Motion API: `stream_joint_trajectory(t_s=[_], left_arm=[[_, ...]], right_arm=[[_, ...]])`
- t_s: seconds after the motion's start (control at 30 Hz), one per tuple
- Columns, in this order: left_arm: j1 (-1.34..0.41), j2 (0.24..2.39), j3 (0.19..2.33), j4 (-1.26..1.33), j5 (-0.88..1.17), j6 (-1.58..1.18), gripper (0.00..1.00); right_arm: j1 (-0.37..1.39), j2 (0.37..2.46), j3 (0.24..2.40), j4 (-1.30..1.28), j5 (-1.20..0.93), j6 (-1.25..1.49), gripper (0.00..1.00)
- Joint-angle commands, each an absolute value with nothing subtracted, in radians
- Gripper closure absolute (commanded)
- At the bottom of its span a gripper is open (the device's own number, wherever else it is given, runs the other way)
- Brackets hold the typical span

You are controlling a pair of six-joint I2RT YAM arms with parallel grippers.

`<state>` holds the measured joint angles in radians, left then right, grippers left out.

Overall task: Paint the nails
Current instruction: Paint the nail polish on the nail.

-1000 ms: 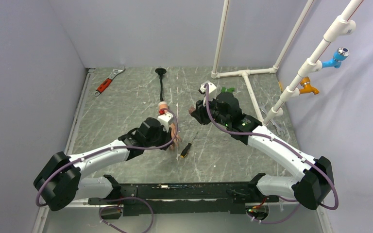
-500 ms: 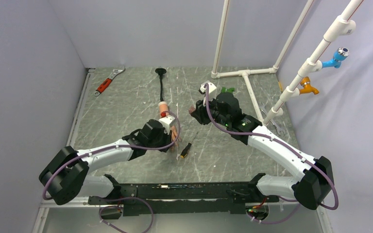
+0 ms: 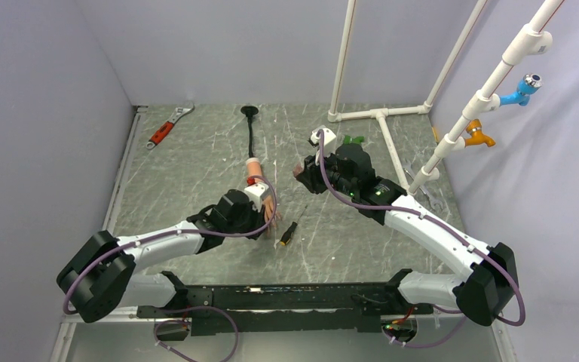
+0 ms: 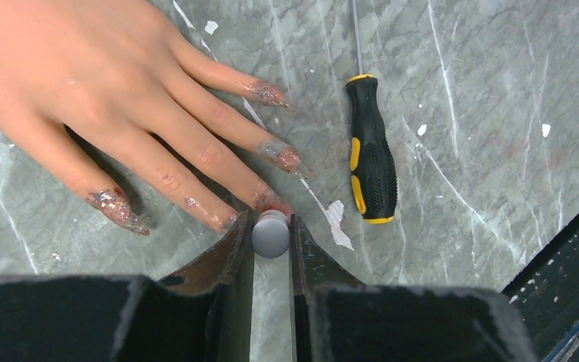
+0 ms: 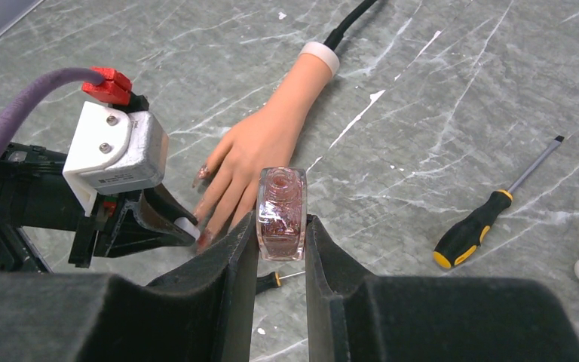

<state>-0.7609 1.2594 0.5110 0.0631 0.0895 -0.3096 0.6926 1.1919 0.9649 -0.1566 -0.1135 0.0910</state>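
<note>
While pinched between near-closed jaws of left gripper (image 4: 271, 237), grey brush cap (image 4: 271, 232) just beside nails (image 4: 289, 160) — glitter-smeared, on mannequin hand (image 4: 83, 68) flat on table (image 4: 497, 75), near screwdriver (image 4: 369, 158). Right gripper (image 5: 281, 234) — clamped on polish bottle (image 5: 281, 204).

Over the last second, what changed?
Left tool slid back toward the near edge along the mannequin hand, baring more of its back. No grip changed: it still pinches the grey round cap, and the right tool still holds the polish bottle. Hand, screwdriver and right arm stayed put.
</note>
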Motion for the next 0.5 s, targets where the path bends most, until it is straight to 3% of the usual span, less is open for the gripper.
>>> stream_joint_trajectory(t_s=[0.0,0.47], left_arm=[[-0.767,1.224,0.514,0.071,0.119,-0.321,1.00],[-0.782,1.203,0.483,0.082,0.103,-0.329,1.00]], right_arm=[[0.690,1.186,0.978,-0.123,-0.127,0.103,1.00],[0.691,1.188,0.978,-0.120,-0.138,0.105,1.00]])
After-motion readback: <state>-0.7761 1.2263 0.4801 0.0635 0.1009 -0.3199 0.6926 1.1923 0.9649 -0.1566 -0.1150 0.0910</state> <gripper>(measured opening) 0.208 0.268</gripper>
